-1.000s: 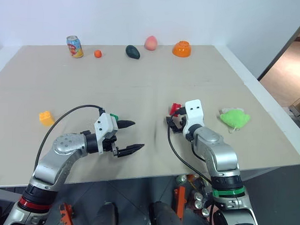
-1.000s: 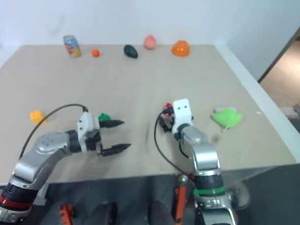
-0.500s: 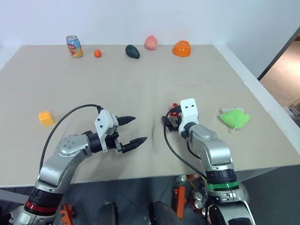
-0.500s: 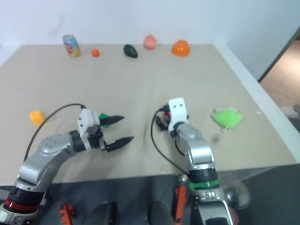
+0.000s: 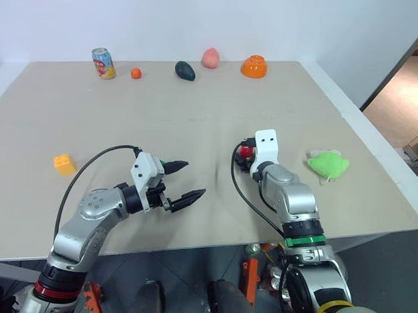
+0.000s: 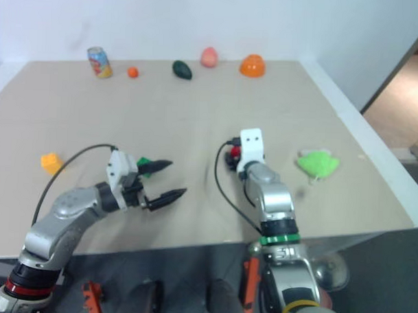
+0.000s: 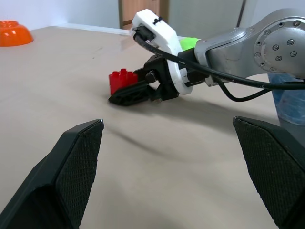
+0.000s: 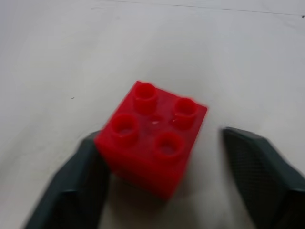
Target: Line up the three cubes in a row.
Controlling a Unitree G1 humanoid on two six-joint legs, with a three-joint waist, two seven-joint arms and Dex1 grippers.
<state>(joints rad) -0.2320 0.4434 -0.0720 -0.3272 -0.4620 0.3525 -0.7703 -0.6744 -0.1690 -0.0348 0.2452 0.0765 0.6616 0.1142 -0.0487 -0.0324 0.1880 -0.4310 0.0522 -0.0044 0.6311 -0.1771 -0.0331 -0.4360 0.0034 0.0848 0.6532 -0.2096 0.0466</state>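
The red cube [image 8: 152, 136] rests on the table between the fingers of my right gripper [image 5: 245, 155]. One finger touches its side and a gap stays at the other, so the gripper is open around it. The left wrist view shows the same red cube [image 7: 121, 80] and the right gripper [image 7: 138, 90]. Left of the table's middle, my left gripper [image 5: 194, 179] hovers wide open and holds nothing. The green cube [image 6: 145, 162] sits just behind its far finger, partly hidden. The yellow-orange cube [image 5: 64, 164] lies alone at the left.
Along the far edge stand a soda can [image 5: 104, 63], a small orange fruit [image 5: 135, 73], a dark avocado [image 5: 185, 71], a peach [image 5: 210, 58] and an orange bowl [image 5: 254, 66]. A lime-green plush toy [image 5: 327, 164] lies right of my right gripper.
My right gripper has pushed forward onto the red cube, and its fingers have narrowed around it. The left gripper has stayed about where it was, still wide open.
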